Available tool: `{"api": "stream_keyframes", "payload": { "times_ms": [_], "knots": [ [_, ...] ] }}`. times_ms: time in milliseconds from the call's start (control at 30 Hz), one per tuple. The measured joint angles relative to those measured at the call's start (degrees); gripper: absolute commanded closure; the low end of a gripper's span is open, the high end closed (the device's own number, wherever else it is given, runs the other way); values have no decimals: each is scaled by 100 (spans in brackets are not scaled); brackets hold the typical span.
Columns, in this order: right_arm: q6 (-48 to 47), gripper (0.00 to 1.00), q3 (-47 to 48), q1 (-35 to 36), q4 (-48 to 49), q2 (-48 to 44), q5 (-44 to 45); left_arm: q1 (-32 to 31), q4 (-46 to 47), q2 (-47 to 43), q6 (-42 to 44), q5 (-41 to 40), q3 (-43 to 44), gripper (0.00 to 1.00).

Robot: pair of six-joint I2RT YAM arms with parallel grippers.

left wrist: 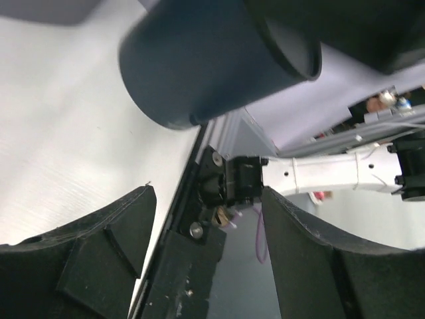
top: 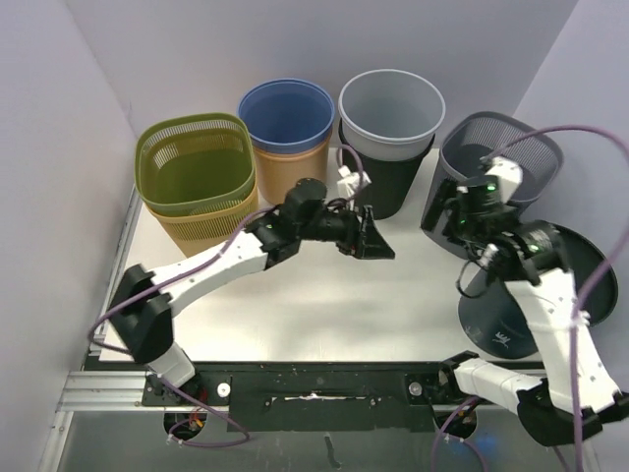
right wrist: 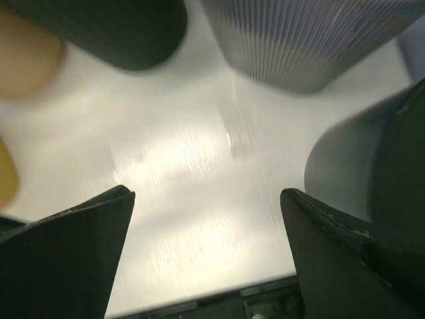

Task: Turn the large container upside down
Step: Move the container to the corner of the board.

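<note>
A: Now, where is the large container (top: 494, 320)?
B: At the near right corner of the bench (top: 324, 305), tilted.
A: End effectors?
B: Left gripper (top: 378, 242) and right gripper (right wrist: 207, 199): jaws apart, holding nothing.

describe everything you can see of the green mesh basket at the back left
The green mesh basket is a rounded-rectangular bin, plastic by its look, with perforated walls and a smooth rim. It stands upright, mouth up, and looks empty. It sits nested in a similar yellow mesh basket at the far left of the table. The blue bin stands close on its right; whether they touch is unclear.
</note>
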Motion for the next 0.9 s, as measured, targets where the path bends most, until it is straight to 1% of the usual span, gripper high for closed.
{"api": "stream_keyframes", "payload": {
  "times_ms": [133, 233, 333, 400, 467, 567, 667, 733, 767, 900],
  "knots": [
    [155, 2, -1167, -4, -66, 262, -540, 70, -472, -835, 334, -667, -131, 36],
    [417, 2, -1685, -28, -387, 562, -531, 83, -667, -1314, 431, -986, -472, 36],
    [737, 2, -1799, -111, -719, 704, -205, 190, -881, -1425, 496, -1211, -713, 36],
    [848, 2, -1808, -286, -887, 710, 107, 258, -1078, -1381, 551, -1386, -791, 36],
    [901, 2, -1836, -608, -938, 662, 295, 310, -1261, -1333, 627, -1534, -811, 36],
    [855, 2, -1930, -1340, -977, 511, 656, 319, -1425, -1296, 737, -1687, -811, 36],
    [723, 1, -1950, -1696, -1049, 317, 905, 317, -1515, -1255, 837, -1786, -811, 36],
    [470, 2, -1945, -1751, -973, 166, 721, 317, -1558, -1202, 898, -1840, -800, 36],
    [291, 2, -1934, -1751, -855, 90, 455, 317, -1600, -1154, 940, -1862, -767, 36],
    [-345, 1, -1694, -1602, -42, -50, -1080, 317, -1794, -940, 1097, -1971, -511, 36]
  ]
}}
